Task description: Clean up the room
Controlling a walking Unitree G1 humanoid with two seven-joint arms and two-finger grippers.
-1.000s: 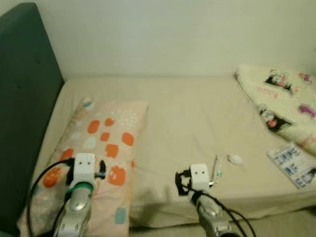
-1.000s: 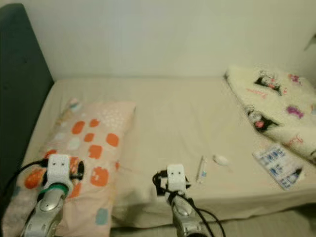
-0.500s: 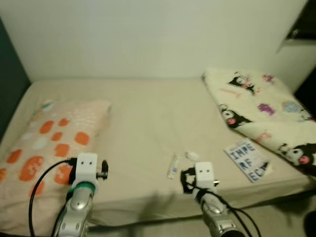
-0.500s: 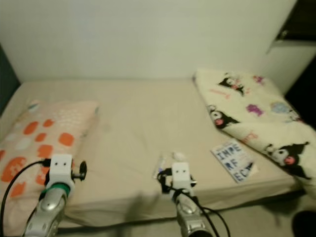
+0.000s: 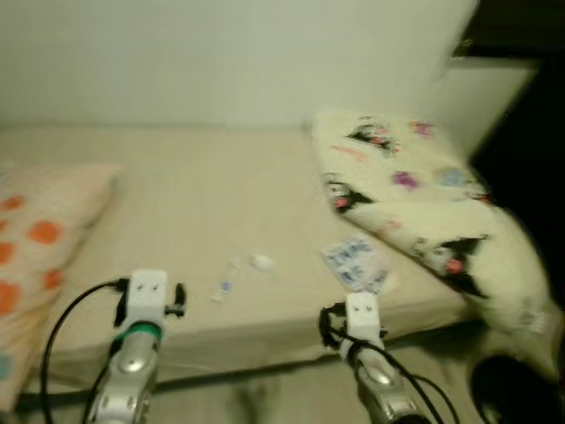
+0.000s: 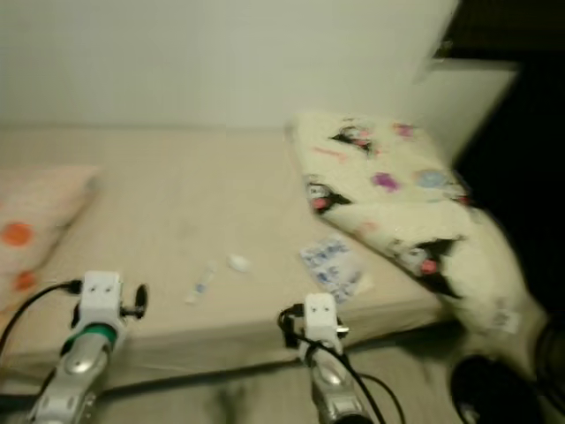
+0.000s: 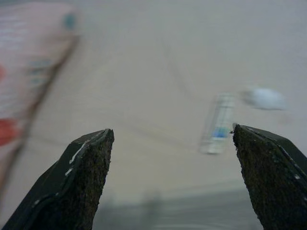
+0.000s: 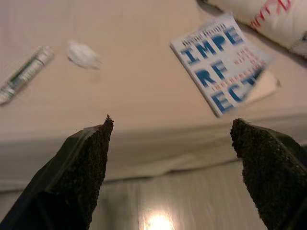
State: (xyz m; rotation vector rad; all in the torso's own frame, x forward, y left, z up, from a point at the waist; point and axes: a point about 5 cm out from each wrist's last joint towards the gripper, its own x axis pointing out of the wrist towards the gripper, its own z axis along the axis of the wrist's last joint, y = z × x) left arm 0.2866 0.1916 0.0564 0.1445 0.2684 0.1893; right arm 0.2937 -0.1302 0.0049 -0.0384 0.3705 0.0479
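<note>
While both claws hang wide open and empty at the near edge of the beige-sheeted bed (image 5: 177, 185), pick a target: you have 3 loose items near that edge. White booklet with blue lettering (image 8: 219, 67) lies ahead of the right claw (image 8: 172, 158); small white-and-blue tube (image 7: 218, 124) and white crumpled wad (image 7: 265, 98) lie ahead of the left claw (image 7: 172, 172). Head views are blurred, so steady up first, then approach the flat booklet low, from its edge.

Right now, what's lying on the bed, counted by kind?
Pillow: 1
Cartoon-print blanket: 1
Book: 1
Small tube: 1
Small white wad: 1
Total: 5
</note>
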